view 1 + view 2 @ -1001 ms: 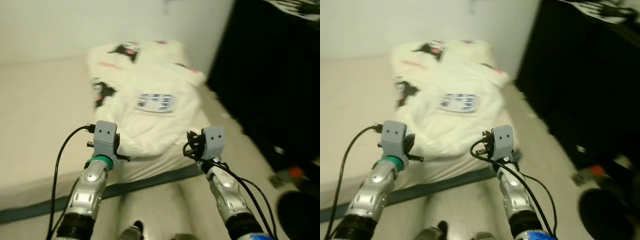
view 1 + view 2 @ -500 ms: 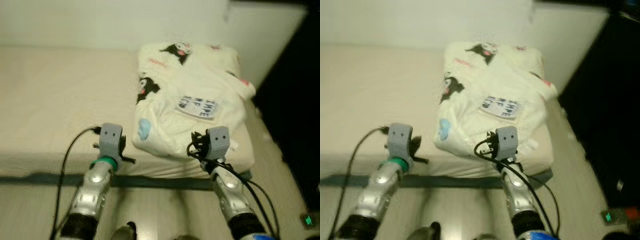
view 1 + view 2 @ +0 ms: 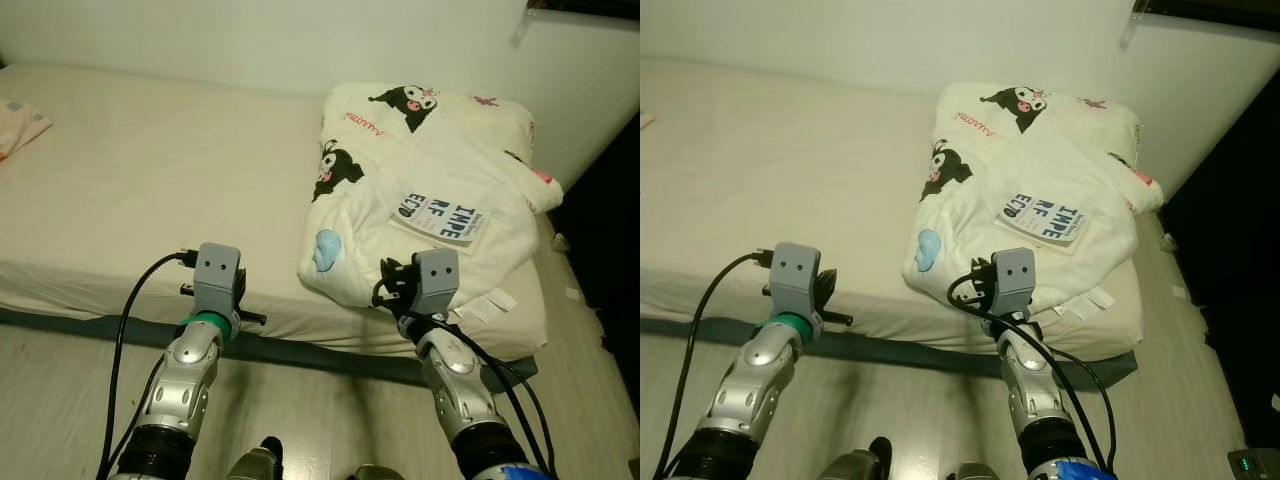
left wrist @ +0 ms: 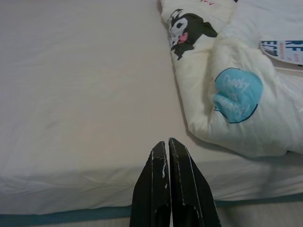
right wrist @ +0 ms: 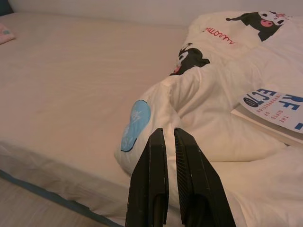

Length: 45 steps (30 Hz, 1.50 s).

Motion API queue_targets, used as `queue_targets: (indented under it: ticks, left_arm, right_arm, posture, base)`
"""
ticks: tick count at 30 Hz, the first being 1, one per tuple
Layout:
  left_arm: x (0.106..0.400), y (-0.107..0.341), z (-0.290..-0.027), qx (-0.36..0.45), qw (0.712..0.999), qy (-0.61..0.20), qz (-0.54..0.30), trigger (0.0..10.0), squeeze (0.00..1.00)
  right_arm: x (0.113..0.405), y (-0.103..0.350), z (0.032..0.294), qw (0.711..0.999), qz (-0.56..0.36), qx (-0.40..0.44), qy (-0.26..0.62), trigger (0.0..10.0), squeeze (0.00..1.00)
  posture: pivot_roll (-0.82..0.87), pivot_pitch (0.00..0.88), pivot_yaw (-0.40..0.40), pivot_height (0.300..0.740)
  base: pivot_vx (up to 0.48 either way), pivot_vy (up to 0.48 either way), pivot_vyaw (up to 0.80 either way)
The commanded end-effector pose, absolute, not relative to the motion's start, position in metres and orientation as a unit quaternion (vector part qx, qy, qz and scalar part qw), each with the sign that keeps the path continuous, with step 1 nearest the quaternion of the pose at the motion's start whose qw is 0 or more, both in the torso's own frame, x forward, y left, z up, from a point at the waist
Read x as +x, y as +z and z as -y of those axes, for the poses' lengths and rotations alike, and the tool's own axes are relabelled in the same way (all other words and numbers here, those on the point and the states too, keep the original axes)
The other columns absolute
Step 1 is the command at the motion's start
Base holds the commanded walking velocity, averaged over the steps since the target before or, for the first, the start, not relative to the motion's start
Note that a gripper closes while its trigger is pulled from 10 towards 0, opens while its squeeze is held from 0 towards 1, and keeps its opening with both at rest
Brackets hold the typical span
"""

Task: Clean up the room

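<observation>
View has swung left since earlier; both pincers, left pincer (image 4: 164, 156) and right pincer (image 5: 170, 142), together (empty), poised before the quilt (image 3: 420, 200) at one o'clock on the bed (image 3: 150, 180).

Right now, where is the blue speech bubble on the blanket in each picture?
Left eye view: blue bubble on the blanket's near corner, between the grippers.
Right eye view, same corner.
Left wrist view, beyond the fingertips.
Right wrist view, beside the fingertips.
Shared landmark: the booklet atop the blanket.

Pink pillow (image 3: 15, 118) cut off at edge, booklet (image 4: 285, 50) cropped, dark wardrobe (image 3: 1240, 300) indistinct
</observation>
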State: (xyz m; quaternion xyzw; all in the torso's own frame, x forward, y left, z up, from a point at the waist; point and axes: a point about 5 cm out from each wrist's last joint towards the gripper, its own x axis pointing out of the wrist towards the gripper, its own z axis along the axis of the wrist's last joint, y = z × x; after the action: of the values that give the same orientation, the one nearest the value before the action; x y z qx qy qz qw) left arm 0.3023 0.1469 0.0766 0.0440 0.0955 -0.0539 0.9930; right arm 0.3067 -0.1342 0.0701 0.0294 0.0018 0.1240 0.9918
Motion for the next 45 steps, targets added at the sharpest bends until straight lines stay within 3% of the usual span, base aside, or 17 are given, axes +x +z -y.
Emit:
queue_targets:
  ticks: [1, 31, 45]
  left_arm:
    - [0.3014, 0.0746, -0.1430, 0.044, 0.992, -0.065, -0.094, 10.0, 0.00]
    - [0.3020, 0.0749, -0.1418, 0.041, 0.993, -0.066, -0.093, 10.0, 0.00]
    - [0.3021, 0.0755, -0.1414, 0.031, 0.993, -0.063, -0.093, 10.0, 0.00]
  right_arm:
    - [0.3039, 0.0649, 0.1374, 0.993, -0.013, 0.037, 0.115, 10.0, 0.00]
    - [0.3041, 0.0650, 0.1379, 0.992, -0.013, 0.034, 0.120, 10.0, 0.00]
    - [0.3032, 0.0636, 0.1381, 0.992, -0.015, 0.038, 0.120, 10.0, 0.00]
  posture:
    - [-0.03, 0.024, 0.000, 0.740]
    - [-0.03, 0.019, -0.005, 0.740]
    - [-0.03, 0.024, -0.006, 0.740]
  base:
    - [0.371, 0.000, 0.00]
    - [0.445, 0.000, 0.00]
    - [0.000, 0.000, 0.00]
